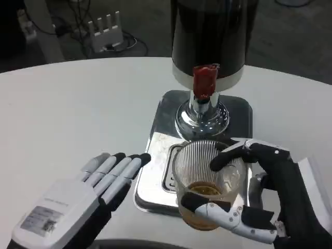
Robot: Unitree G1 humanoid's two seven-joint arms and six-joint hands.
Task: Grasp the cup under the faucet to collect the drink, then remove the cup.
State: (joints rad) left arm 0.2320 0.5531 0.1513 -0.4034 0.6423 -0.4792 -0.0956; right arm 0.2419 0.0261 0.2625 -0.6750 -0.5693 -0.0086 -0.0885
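head view | right robot hand (259, 199) clamped on cup (207, 181) | left robot hand (88, 192) flat, fingers together | faucet (205, 83) above

The left hand (88, 194) is held flat at the lower left, palm down above the bench (62, 114), fingers (116, 168) straight, close together and holding nothing. The right hand (254, 192) comes in from the lower right and grips the cup (205, 179), fingers curled over its far rim, the thumb apparently against its near side.
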